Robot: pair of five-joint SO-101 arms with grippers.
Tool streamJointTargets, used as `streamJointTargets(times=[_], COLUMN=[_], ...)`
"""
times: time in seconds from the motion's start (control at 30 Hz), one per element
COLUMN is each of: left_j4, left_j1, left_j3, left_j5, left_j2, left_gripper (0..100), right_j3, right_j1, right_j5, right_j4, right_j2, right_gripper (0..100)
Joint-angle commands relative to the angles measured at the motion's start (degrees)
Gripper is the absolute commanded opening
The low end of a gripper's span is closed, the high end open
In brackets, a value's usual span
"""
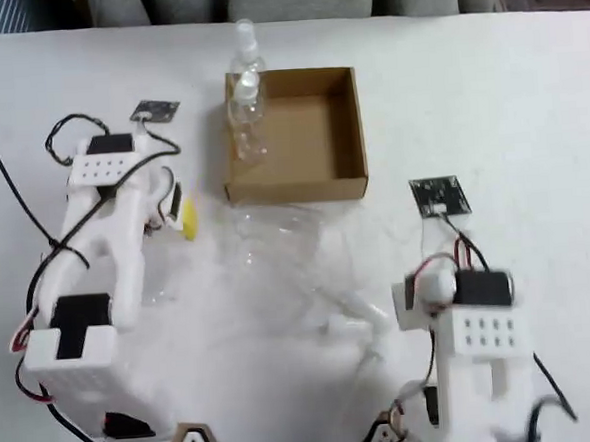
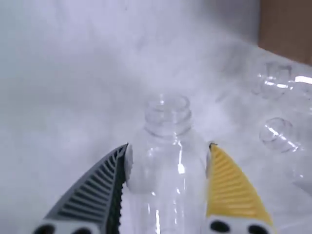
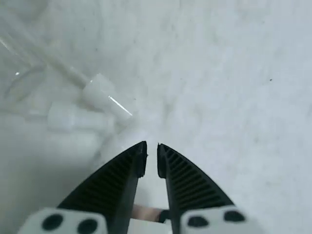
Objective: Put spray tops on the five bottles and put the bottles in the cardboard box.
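Here the left gripper (image 2: 168,149) pinches an uncapped bottle (image 2: 167,116) — the right gripper (image 3: 151,154), pressed nearly together, hangs near loose spray tops (image 3: 100,90).

Bright, even light over the white table (image 1: 527,87), faint shadows, glints on the bottle (image 2: 165,165)

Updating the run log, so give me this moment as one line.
left gripper: shut on uncapped bottle | right gripper: shut, empty, near loose spray tops | box: open
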Motion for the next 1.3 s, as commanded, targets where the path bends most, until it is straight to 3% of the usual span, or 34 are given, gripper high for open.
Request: streamJointTargets(times=[0.0,0.13,0.37,0.77,1.07,1.27], left_j4=[-0.97,-0.97,-3.52,-5.89,-5.89,-5.89], left_j1=[0.13,0.13,0.13,0.13,0.04,0.04], left_j3=[-0.18,-0.18,1.41,3.16,3.43,3.43], left_j5=[0.62,0.53,0.44,0.35,0.35,0.35], left_j2=[-3.91,-3.82,-3.91,-4.26,-4.26,-4.00], left_gripper=[2,2,2,2,2,2], right_j3=[-5.27,-8.18,-6.68,1.32,1.41,0.88], right_j1=[-0.84,-0.92,-1.54,-9.54,-9.54,-11.21], right_j5=[0.26,3.69,17.14,17.23,1.23,-7.74], right_j4=[1.10,2.42,1.63,-11.30,-29.76,-26.07], right_j2=[14.73,24.48,25.10,25.63,25.63,24.04], right_gripper=[1.5,1.5,1.8,1.8,1.8,1.8])
